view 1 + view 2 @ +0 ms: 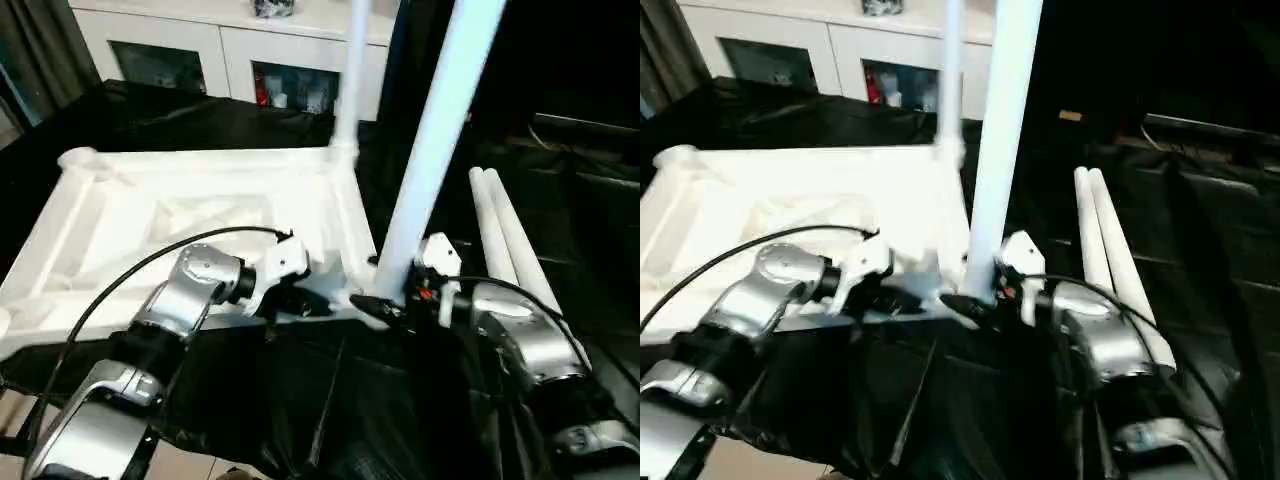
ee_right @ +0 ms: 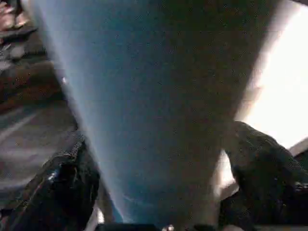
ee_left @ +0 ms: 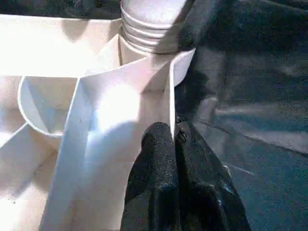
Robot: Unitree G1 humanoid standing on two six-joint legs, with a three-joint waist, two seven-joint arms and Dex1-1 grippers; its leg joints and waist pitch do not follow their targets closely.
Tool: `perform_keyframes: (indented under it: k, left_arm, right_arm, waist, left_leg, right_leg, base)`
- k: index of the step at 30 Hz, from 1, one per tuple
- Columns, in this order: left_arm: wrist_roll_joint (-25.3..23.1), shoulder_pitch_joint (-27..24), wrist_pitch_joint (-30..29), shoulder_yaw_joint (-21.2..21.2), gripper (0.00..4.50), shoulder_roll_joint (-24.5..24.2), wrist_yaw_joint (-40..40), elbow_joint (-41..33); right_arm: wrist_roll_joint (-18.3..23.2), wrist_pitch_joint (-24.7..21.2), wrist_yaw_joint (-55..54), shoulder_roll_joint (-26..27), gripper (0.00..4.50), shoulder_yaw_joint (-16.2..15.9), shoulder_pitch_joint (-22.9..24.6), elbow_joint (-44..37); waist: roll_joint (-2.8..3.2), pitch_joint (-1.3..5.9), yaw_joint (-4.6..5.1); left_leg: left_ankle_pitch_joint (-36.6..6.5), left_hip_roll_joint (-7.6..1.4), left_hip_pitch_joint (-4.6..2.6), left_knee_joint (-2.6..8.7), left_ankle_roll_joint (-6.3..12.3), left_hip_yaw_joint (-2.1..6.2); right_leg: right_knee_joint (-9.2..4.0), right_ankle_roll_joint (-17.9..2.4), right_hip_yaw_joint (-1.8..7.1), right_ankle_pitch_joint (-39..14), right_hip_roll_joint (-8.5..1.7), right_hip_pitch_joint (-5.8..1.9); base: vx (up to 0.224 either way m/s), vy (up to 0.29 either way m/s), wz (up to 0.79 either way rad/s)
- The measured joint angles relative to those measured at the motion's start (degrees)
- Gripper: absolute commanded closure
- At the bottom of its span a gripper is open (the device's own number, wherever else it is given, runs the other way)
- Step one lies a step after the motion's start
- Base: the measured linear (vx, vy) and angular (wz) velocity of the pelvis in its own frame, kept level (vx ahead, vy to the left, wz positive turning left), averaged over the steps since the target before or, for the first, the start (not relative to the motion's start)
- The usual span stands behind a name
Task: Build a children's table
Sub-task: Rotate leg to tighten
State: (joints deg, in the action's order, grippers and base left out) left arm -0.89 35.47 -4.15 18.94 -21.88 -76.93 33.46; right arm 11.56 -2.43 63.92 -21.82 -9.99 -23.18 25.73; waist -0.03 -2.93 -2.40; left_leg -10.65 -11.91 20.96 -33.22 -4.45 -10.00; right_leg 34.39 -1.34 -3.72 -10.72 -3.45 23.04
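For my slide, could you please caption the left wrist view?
Shut left end effector pinching the tabletop rim beside a seated leg.

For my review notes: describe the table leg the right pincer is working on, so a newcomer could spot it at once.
Find the upturned white tabletop on the black cloth. At its near right corner a thick white leg stands upright, with the right pincer straddling its base. Unlike the thinner-looking leg at the far corner and the two legs lying flat, it stands nearest the robot.

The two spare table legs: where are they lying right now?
In the left eye view the two spare legs lie side by side on the black cloth, right of the tabletop and just beyond the right gripper.
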Motion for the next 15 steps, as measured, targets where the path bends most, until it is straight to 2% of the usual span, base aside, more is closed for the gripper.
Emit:
perform_keyframes:
  k: [2, 3, 7, 8, 15]
  left_arm:
    - [0.0, -0.17, 0.21, 0.04, 4.5, -0.29, -0.55, -0.24]
    - [-0.02, -0.3, 0.33, 0.04, 4.5, -0.52, -1.18, -0.71]
    - [-0.02, -0.82, 0.56, 0.06, 4.5, -0.76, -1.68, -1.14]
    - [0.0, -0.91, 0.53, 0.08, 4.5, -0.87, -1.81, -1.23]
    - [0.12, -1.1, -1.66, 0.01, 4.5, -0.73, -1.41, -1.71]
  right_arm:
    - [0.01, -0.23, 1.04, -0.35, 0.92, -0.44, 0.53, -0.49]
    - [-0.04, -0.67, 1.77, -0.86, 1.14, -1.03, 0.8, -0.63]
    - [-0.21, -1.23, 3.09, -1.39, 1.43, -1.75, 0.95, -1.44]
    - [-0.21, -1.56, 3.39, -1.39, 1.65, -1.77, 1.05, -1.72]
    - [0.13, -4.52, 1.58, -0.01, 1.8, -1.17, 1.84, -3.07]
  waist:
    - [0.0, 0.0, 0.04]
    - [0.0, 0.0, 0.04]
    - [0.0, 0.0, 0.04]
    - [-0.01, 0.01, 0.04]
    - [-0.12, 0.07, 0.03]
  left_leg:
    - [0.0, 0.0, 0.01, -0.04, 0.01, 0.0]
    - [0.01, 0.0, 0.01, -0.06, 0.01, 0.0]
    - [0.0, -0.01, 0.01, -0.1, 0.01, 0.0]
    - [0.01, -0.01, 0.01, -0.1, 0.02, 0.0]
    - [0.02, -0.03, -0.01, -0.19, 0.03, 0.0]
  right_leg:
    - [0.01, 0.0, 0.0, 0.0, 0.0, 0.0]
    - [0.02, 0.0, 0.0, 0.0, 0.0, 0.0]
    - [0.05, 0.0, 0.0, 0.0, 0.0, 0.0]
    - [0.06, 0.0, 0.0, 0.0, 0.0, 0.0]
    - [0.15, 0.0, 0.01, 0.0, 0.0, -0.04]
  base:
    - [0.0, 0.0, 0.0]
    - [0.0, 0.0, 0.0]
    - [0.0, 0.0, 0.0]
    - [0.0, 0.0, 0.0]
    - [0.0, 0.0, 0.0]
